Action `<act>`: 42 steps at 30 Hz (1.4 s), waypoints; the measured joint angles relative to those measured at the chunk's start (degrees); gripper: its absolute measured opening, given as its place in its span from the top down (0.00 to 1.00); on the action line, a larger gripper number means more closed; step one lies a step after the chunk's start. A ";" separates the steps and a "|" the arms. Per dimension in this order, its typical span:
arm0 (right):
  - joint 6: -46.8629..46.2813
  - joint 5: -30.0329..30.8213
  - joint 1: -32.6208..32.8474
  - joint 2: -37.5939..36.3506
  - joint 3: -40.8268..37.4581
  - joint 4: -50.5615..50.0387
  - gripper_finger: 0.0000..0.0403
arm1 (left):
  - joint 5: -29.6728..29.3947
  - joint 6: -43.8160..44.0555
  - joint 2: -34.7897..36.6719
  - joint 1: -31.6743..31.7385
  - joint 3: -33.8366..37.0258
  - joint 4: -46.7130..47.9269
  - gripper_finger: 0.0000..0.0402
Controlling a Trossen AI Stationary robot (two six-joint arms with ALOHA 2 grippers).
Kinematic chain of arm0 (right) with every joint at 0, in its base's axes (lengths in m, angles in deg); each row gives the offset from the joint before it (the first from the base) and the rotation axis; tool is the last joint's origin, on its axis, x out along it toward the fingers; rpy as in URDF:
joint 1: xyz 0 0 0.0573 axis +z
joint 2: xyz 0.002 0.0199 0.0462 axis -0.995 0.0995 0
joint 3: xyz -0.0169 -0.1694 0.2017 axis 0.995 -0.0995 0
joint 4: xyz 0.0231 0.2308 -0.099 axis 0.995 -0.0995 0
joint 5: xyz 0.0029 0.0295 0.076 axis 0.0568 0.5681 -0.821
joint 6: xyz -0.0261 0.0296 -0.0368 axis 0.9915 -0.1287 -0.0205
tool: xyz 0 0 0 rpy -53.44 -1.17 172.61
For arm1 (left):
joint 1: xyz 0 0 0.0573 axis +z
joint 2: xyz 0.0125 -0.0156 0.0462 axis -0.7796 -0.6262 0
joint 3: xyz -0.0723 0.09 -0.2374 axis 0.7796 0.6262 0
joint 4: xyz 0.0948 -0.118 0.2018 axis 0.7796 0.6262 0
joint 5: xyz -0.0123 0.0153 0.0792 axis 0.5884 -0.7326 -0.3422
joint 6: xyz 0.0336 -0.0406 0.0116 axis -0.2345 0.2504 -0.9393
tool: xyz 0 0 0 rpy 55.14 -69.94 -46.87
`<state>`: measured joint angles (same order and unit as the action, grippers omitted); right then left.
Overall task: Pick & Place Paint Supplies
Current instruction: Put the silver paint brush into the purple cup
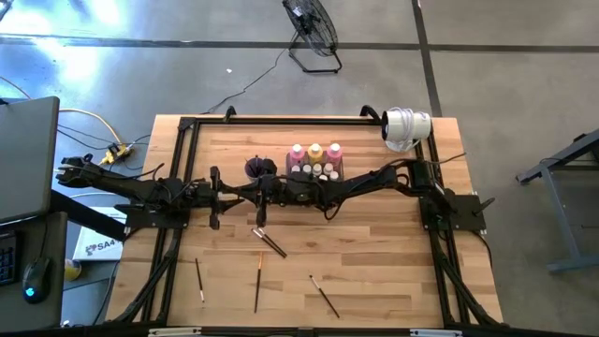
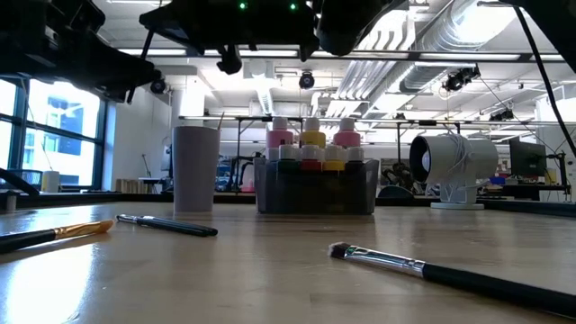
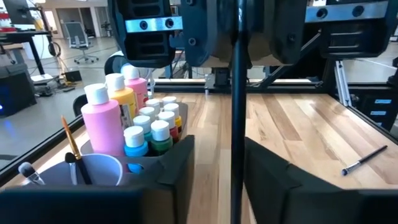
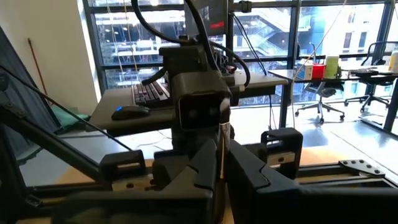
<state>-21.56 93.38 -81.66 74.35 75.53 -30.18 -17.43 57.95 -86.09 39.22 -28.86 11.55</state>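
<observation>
While loose paintbrushes (image 1: 257,281) lie on the near boards toward 6 o'clock from me, I hold one paintbrush (image 3: 238,93) upright over the left part of the table. My right gripper (image 4: 219,155) is clamped on it. My left gripper (image 3: 216,149) faces it with its fingers apart on either side of the handle, not pressing it. Farther back at 11 o'clock stands the purple cup (image 1: 259,168), with several brushes leaning inside. Just beside it at 1 o'clock sits the dark grey tray (image 2: 315,193), packed with small white-capped bottles (image 3: 158,130). Two tall pink bottles (image 3: 102,127) and a yellow bottle (image 3: 121,99) line its far side.
</observation>
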 joint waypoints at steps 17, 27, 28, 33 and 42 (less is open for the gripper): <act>6.43 8.04 -0.86 -5.24 -0.02 -13.64 0.98 | -0.34 -3.03 1.28 0.00 0.00 1.48 0.59; 7.73 4.62 -5.74 -5.60 -0.02 -15.16 0.98 | -0.33 -2.99 5.33 0.00 0.00 6.30 0.59; 7.73 4.37 -6.12 -5.60 -0.02 -15.12 0.98 | -0.32 -3.00 5.71 0.00 0.00 6.72 0.59; 6.61 2.84 -8.57 -5.60 -0.02 -14.25 0.98 | -0.32 -2.99 7.41 0.00 0.00 8.01 0.59; 0.93 -1.60 -12.19 -5.57 -3.00 -16.93 0.98 | -2.45 -2.99 7.96 0.00 0.00 9.04 0.59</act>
<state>-20.63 91.78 -93.85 68.78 72.53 -47.11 -19.88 54.96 -78.14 39.22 -28.86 20.59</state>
